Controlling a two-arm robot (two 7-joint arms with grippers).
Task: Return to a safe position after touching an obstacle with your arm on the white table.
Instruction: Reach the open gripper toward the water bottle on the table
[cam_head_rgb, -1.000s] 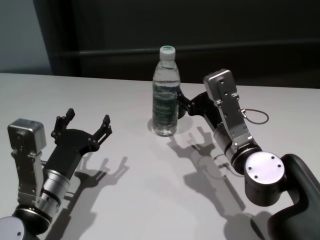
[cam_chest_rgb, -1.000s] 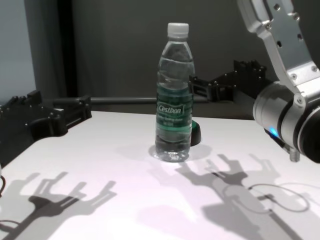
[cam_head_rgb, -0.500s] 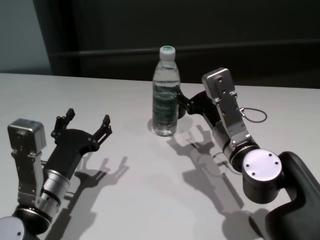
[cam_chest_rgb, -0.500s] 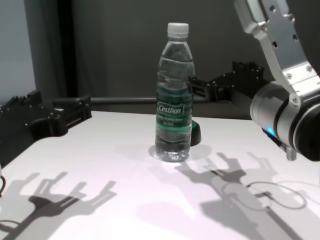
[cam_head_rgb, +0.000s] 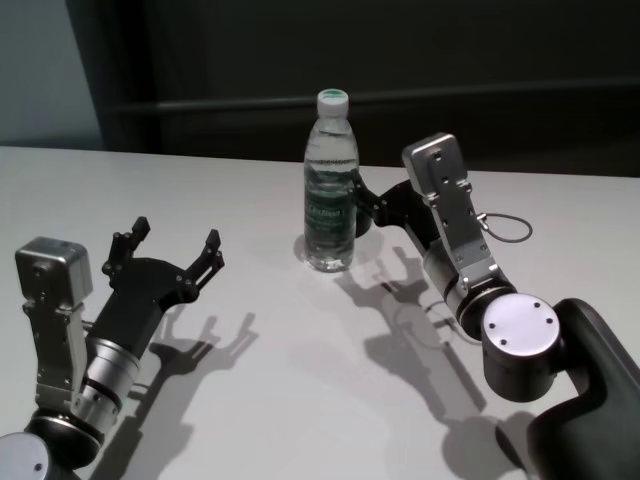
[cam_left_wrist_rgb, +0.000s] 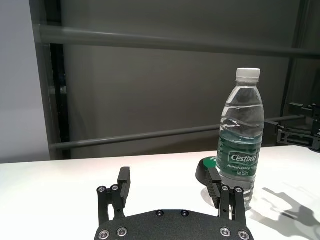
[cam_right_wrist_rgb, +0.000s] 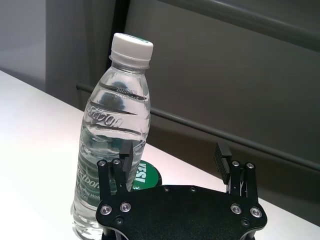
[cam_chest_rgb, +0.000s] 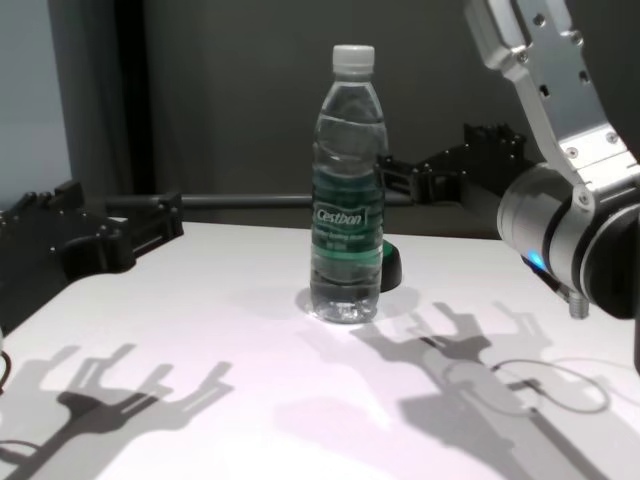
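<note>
Water bottle (cam_chest_rgb: 347, 190) stands upright on white table (cam_chest_rgb: 200, 320).

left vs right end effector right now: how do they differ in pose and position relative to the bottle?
Position: the right end effector sits right beside the water bottle, one finger overlapping it in the right wrist view, contact unclear; the left end effector is well apart, near the white table's left front.
Pose: the right reaches in sideways toward the bottle; the left points forward.
Shared: both are open, empty and black.
</note>
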